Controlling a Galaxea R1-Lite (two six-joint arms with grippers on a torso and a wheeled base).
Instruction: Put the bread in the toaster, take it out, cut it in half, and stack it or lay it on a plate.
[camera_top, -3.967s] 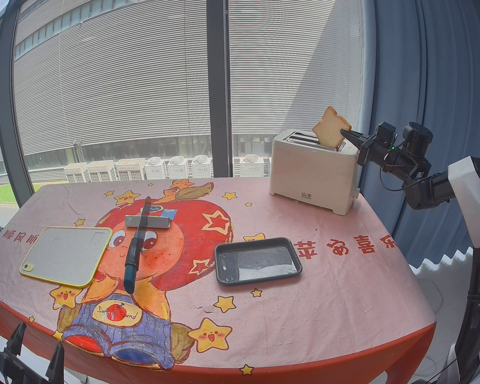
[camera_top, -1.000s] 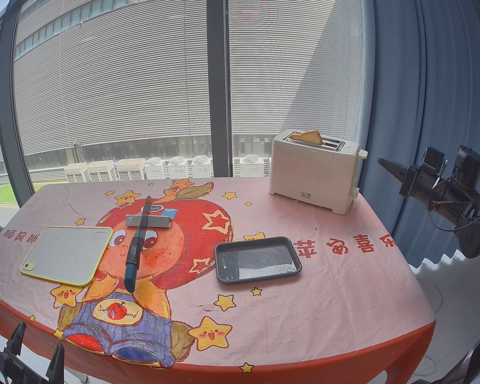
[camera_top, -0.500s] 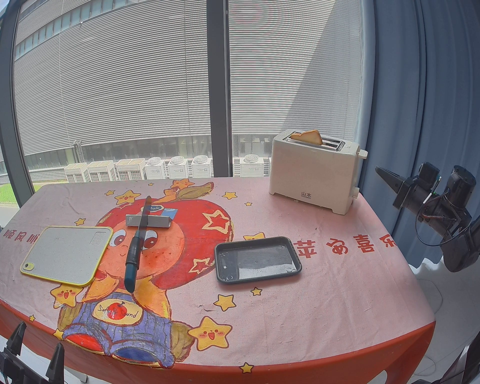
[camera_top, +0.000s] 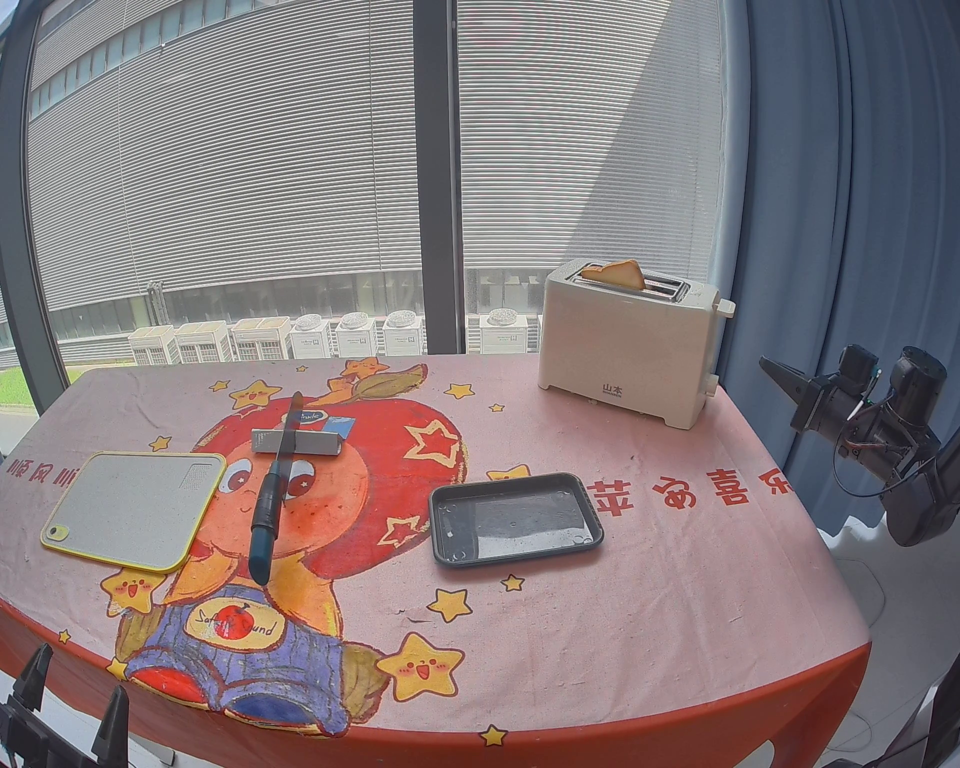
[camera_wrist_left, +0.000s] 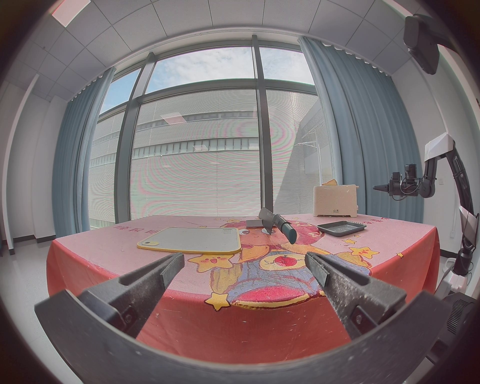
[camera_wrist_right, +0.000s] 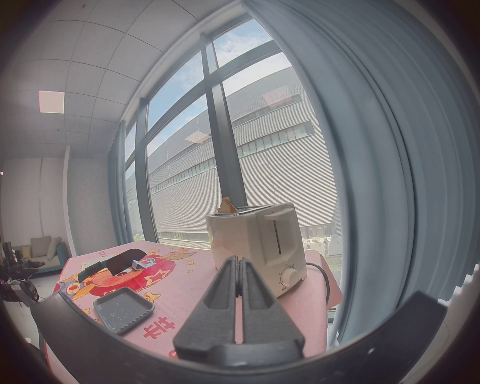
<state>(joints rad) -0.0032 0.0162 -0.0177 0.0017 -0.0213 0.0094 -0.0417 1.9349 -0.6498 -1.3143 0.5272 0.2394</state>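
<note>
While a slice of bread (camera_top: 614, 274) sits low in the top of the white toaster (camera_top: 625, 345), only its browned upper edge showing above the rim, both of the robot's arms are off the table. At far left, the left gripper (camera_wrist_left: 243, 262) hovers a little above and in front of the table's near edge, its fingers spread wide with nothing between them. On the cloth, a pale cutting board (camera_top: 133, 510) with a yellow rim lies flat near the left edge. Just beside it, a knife (camera_top: 268, 505) with a dark blue handle points away from the robot, its blade lying across a small grey block (camera_top: 296, 441). A dark rectangular tray (camera_top: 515, 520) rests near the middle, between knife and toaster and apart from both. The toaster stands at the far right corner, its lever-and-dial end turned toward the right gripper (camera_top: 778, 371), which hovers beyond the table's right edge, pointed at the toaster, fingers pressed together and gripping nothing. The table (camera_top: 650, 620) wears a pink cloth printed with a cartoon apple, yellow stars and red characters, above a red skirt. Behind it, a tall window (camera_top: 230, 150) with a dark upright (camera_top: 437, 170) looks onto a slatted grey building, and blue curtains (camera_top: 850, 180) hang at right.
</note>
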